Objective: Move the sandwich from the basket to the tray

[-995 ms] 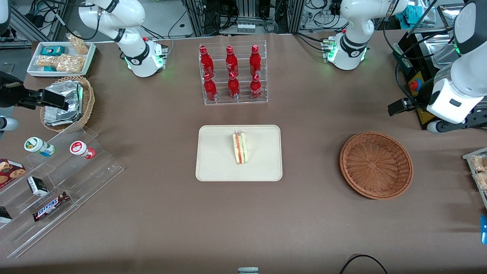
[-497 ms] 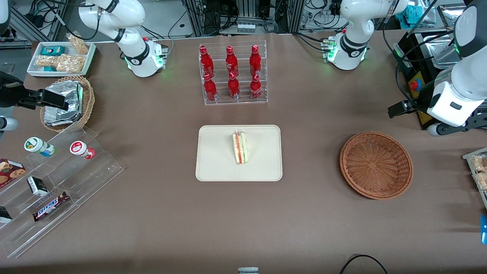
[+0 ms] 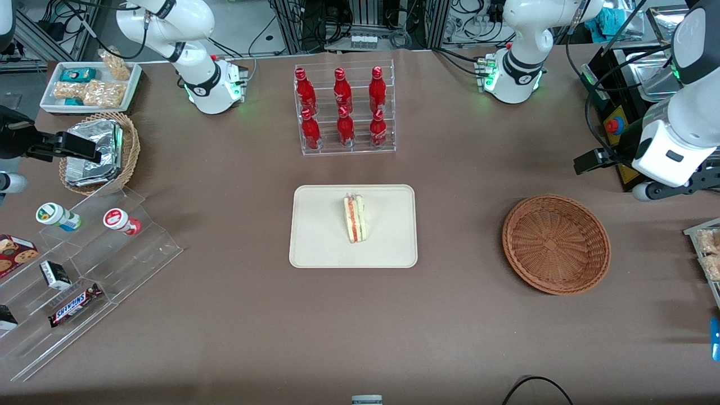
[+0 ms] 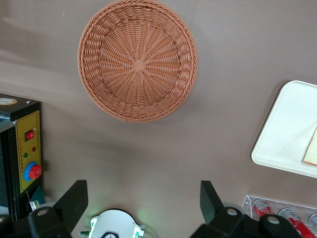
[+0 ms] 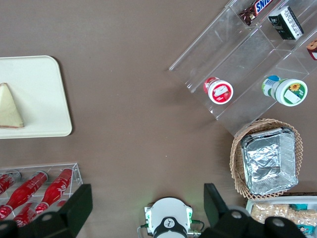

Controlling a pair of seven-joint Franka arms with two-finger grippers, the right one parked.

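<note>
The basket (image 3: 556, 244) sits bare on the tabletop (image 3: 461, 337); the sandwich (image 3: 355, 218) stands on edge on the tray (image 3: 320, 236), so a nudge could topple it. The hand (image 4: 143, 201), spread wide and holding nothing, hangs high over the tabletop farther back than the basket.

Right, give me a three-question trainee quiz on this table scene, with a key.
1. True or false: the sandwich lies on the tray.
2. What does the basket hold? A) foil packets B) nothing C) bottles
3. Fill in: the gripper hangs high above the table, holding nothing, its fingers ____.

Key: 1 true; 2 B; 3 open.
</note>
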